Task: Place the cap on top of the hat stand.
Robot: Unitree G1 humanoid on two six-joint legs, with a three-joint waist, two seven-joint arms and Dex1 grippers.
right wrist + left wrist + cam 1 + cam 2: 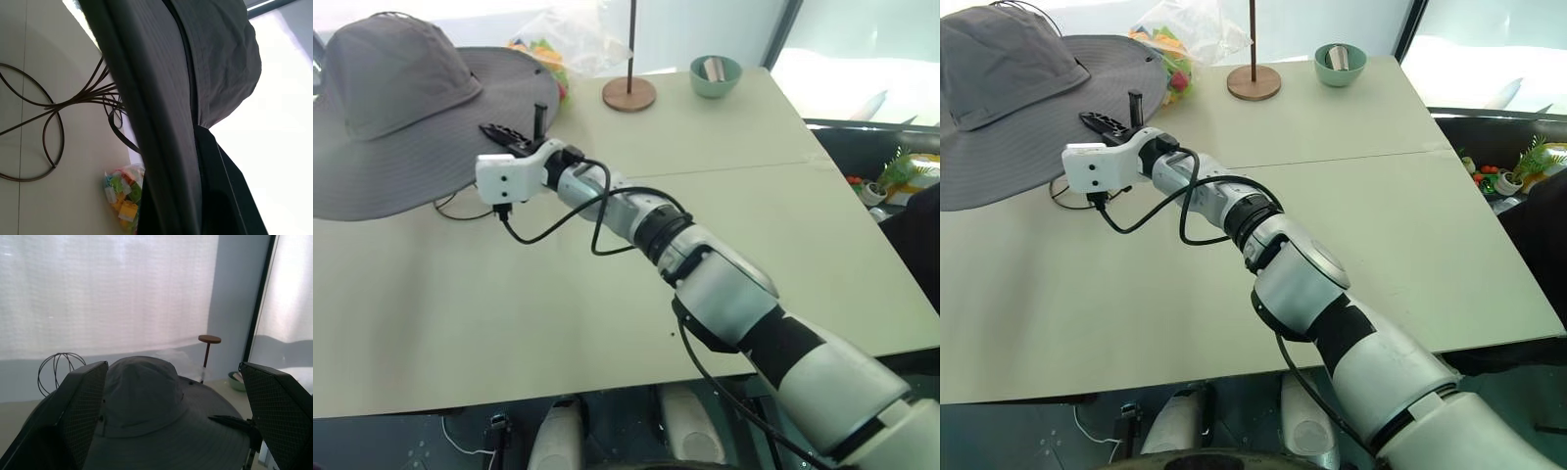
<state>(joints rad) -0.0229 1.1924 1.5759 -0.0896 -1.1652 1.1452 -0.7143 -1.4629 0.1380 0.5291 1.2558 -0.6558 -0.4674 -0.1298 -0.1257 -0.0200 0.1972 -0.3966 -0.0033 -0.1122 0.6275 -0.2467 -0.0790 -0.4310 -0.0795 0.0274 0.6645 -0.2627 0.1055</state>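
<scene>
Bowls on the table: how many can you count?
1. A green bowl stands near the table's far edge, beside the pole with the round wooden disc base. Another could be hidden behind the grey sun hat.

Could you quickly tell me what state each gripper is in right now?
Left gripper: open, fingers spread wide, holding nothing.
Right gripper: its fingers are at the brim of the cap; they are shut.
</scene>
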